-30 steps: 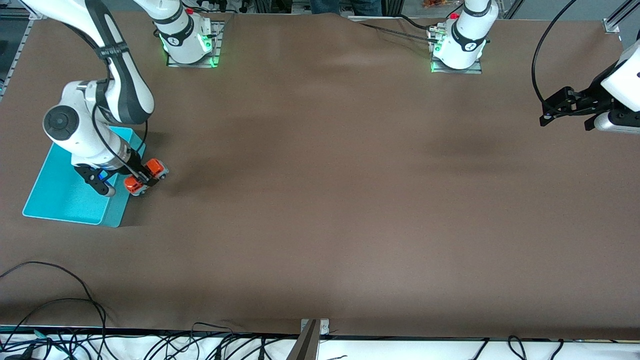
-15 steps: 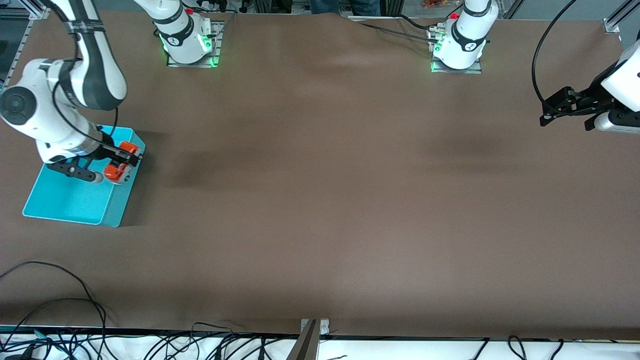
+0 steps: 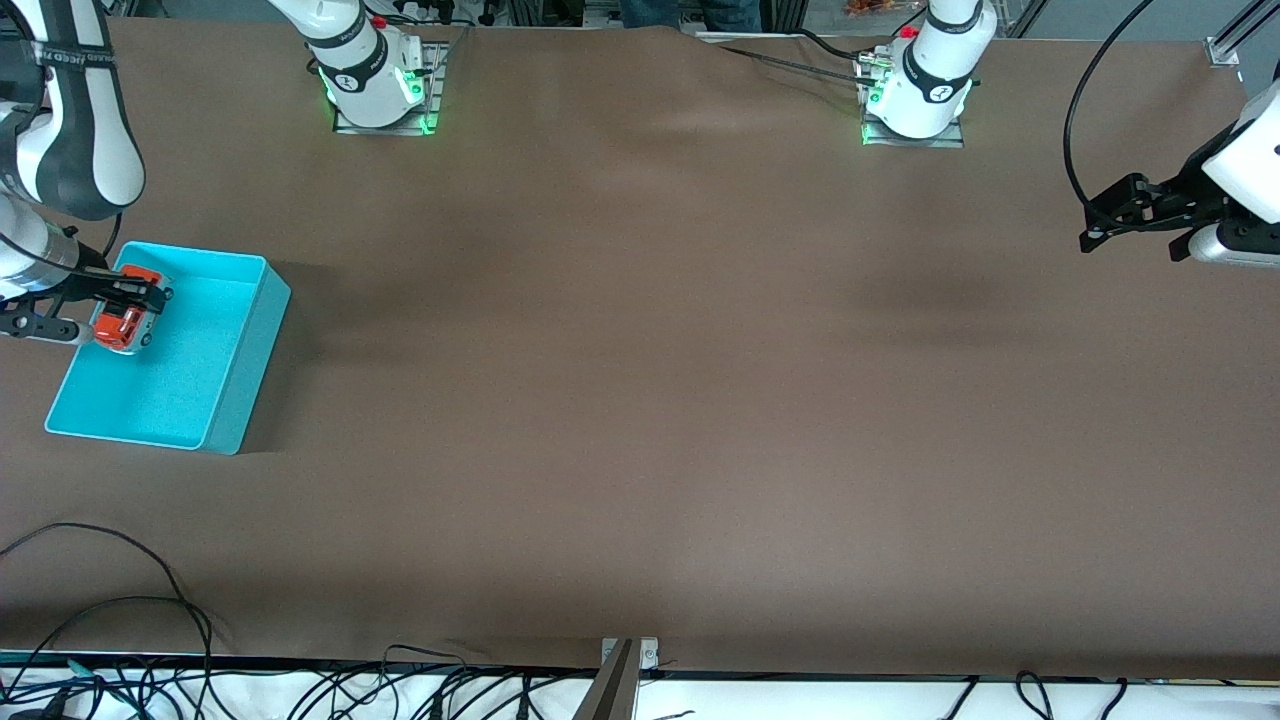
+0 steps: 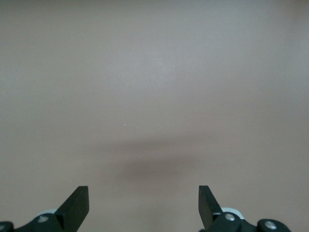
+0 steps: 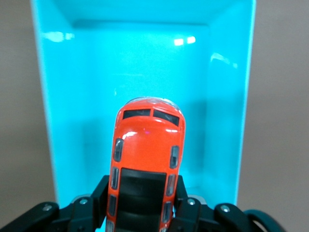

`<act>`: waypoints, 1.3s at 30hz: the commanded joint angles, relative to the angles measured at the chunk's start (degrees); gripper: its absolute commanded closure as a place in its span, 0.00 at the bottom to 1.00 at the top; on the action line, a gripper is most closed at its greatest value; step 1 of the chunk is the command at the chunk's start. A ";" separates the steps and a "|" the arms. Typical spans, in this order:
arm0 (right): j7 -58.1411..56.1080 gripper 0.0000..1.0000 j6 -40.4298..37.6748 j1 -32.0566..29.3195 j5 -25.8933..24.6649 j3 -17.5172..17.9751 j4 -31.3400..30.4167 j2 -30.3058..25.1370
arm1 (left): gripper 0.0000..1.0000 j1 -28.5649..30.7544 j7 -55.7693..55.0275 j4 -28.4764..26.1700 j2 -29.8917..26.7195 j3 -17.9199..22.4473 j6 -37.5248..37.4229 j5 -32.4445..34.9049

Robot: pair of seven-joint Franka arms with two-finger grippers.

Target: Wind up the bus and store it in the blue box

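The small orange bus [image 3: 127, 318] with a dark roof panel is held in my right gripper [image 3: 135, 299], which is shut on its sides. The gripper holds it in the air over the inside of the blue box [image 3: 225, 375], at the box's end toward the robots' bases. In the right wrist view the bus [image 5: 145, 159] points along the box [image 5: 227, 121], with the black fingers [image 5: 99, 193] clamped on both flanks. My left gripper [image 3: 1090, 228] waits open and empty over bare table at the left arm's end; its fingertips [image 4: 77, 203] stand wide apart.
The turquoise box sits at the right arm's end of the brown table. Both arm bases [image 3: 375, 85] stand along the table's edge by the robots. Loose cables [image 3: 120, 600] lie along the table's edge nearest the front camera.
My right gripper has carried the bus from beside the box's wall facing the table's middle, over the wall, to above the box's inside. The left arm has not moved.
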 commanded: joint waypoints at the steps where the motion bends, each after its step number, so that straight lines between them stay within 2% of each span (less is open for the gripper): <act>1: -1.08 1.00 3.99 -3.02 -1.23 0.32 2.09 6.39 | 0.00 0.25 -0.17 2.11 0.88 0.15 -1.61 -1.13; 9: -6.53 1.00 5.32 -4.96 -1.06 0.32 4.90 11.93 | 0.00 0.25 -0.17 2.03 0.88 0.15 -1.61 -1.04; 16: -5.22 1.00 5.49 -6.19 -0.88 0.32 5.43 16.24 | 0.00 0.25 -0.17 2.11 0.88 0.15 -1.61 -1.13; 28: -3.72 1.00 11.29 -7.86 -0.53 0.41 5.17 20.64 | 0.00 0.25 -0.17 2.03 0.88 0.15 -1.61 -1.13; 29: -3.72 0.96 11.81 -8.13 -0.53 0.41 5.08 21.08 | 0.00 0.25 -0.17 2.03 0.88 0.15 -1.61 -1.13; 30: -3.63 0.85 12.25 -8.39 -0.53 0.58 5.08 21.52 | 0.00 0.25 -0.17 2.11 0.88 0.15 -1.61 -1.13; 35: -3.63 0.41 13.58 -8.57 -0.44 1.20 5.08 22.57 | 0.00 0.25 -0.17 2.03 0.88 0.15 -1.61 -1.13; 39: -3.63 0.24 13.40 -8.57 -0.35 1.46 4.90 22.49 | 0.00 0.17 -0.26 2.12 0.88 0.06 -1.61 -1.13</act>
